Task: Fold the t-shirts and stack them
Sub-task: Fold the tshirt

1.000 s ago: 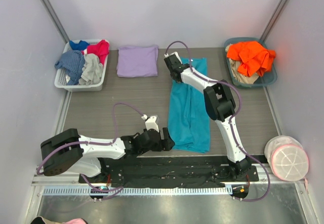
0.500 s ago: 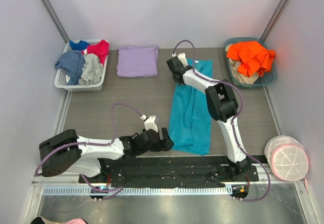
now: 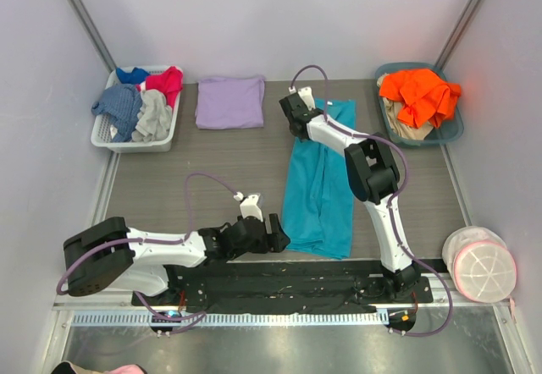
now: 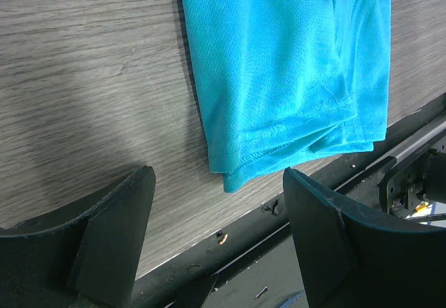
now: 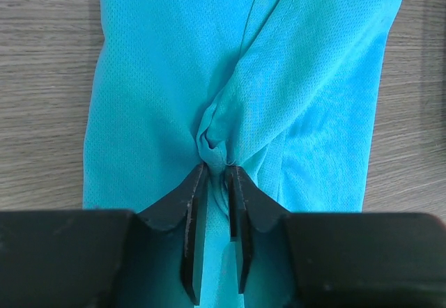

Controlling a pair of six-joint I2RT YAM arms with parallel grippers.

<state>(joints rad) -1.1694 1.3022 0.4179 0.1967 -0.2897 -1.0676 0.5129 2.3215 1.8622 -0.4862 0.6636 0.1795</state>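
The teal t-shirt [image 3: 318,188] lies as a long folded strip down the middle of the table. My right gripper [image 3: 300,129] is low over its far end. In the right wrist view its jaws [image 5: 216,167] stand narrowly open, a pinched ridge of teal cloth [image 5: 160,78] still between the tips. The lavender t-shirt [image 3: 229,101] lies folded at the back, left of the teal one. My left gripper [image 3: 273,232] hovers wide open and empty by the teal shirt's near left corner [image 4: 293,57], fingertips [image 4: 217,175] apart over the table edge.
A white basket [image 3: 110,137] of red, blue and grey garments stands at the back left. A teal bin [image 3: 449,133] with an orange garment is at the back right. A round white container [image 3: 479,264] sits near right. A black rail [image 3: 296,277] runs along the near edge.
My right gripper has shifted slightly right at the shirt's far end, and its jaws have parted a little. The left gripper has stayed where it was.
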